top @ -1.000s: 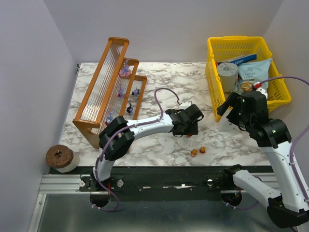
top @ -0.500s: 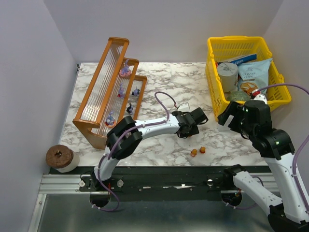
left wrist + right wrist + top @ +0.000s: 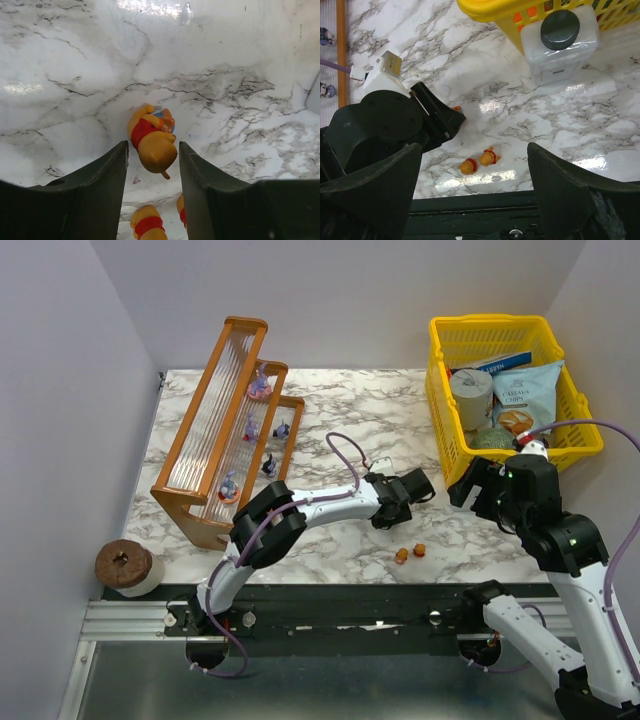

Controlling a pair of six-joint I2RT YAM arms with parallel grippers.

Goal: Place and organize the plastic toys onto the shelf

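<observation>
An orange bear toy in a red shirt lies on the marble between my left gripper's fingertips, with a thin gap on each side, so the jaws stand open round it. Two more orange bear toys lie near the table's front edge, also in the right wrist view. My left gripper points down at mid-table. The shelf stands at the left with purple and dark toys on its tiers. My right gripper hangs wide open and empty beside the basket.
A yellow basket at the back right holds a can and snack packets. A white bottle with a black cap stands on the table against the basket. A brown roll sits at the front left corner.
My left gripper's jaws have narrowed round the orange bear toy and the wrist has turned a little to the right. The right arm has drifted slightly nearer and stayed open.
</observation>
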